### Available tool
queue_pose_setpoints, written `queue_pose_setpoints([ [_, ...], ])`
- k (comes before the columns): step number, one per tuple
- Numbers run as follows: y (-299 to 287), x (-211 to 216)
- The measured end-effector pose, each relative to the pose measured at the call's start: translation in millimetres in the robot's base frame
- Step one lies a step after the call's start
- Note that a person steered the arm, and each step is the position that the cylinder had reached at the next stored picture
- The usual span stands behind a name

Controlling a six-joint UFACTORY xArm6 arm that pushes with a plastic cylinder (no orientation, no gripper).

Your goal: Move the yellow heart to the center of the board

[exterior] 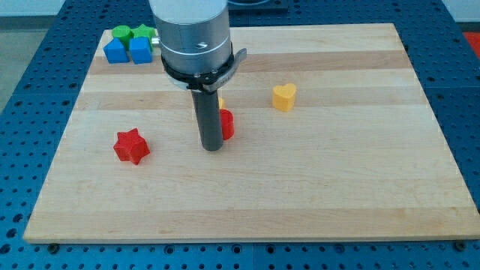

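The yellow heart [284, 97] lies on the wooden board [315, 180], right of the middle and toward the view's top. My tip [212, 148] rests on the board near the middle, well to the left of and below the heart. A red block [226, 123] touches the rod's right side, partly hidden by it. A sliver of another yellow block [220, 102] shows just behind the rod.
A red star [131, 145] lies left of my tip. Two blue blocks [115, 51] [139, 49] and two green blocks [120, 34] [142, 32] cluster at the board's top-left corner. The arm's grey body [191, 34] covers the board's top middle.
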State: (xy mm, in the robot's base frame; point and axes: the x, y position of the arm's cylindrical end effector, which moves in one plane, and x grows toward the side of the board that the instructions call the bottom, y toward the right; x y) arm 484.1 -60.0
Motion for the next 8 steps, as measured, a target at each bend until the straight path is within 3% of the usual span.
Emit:
queue_pose_setpoints([
  [1,-31,57],
  [2,-110,66],
  [3,-145,48],
  [5,-144,13],
  [7,-71,3],
  [8,-56,-25],
])
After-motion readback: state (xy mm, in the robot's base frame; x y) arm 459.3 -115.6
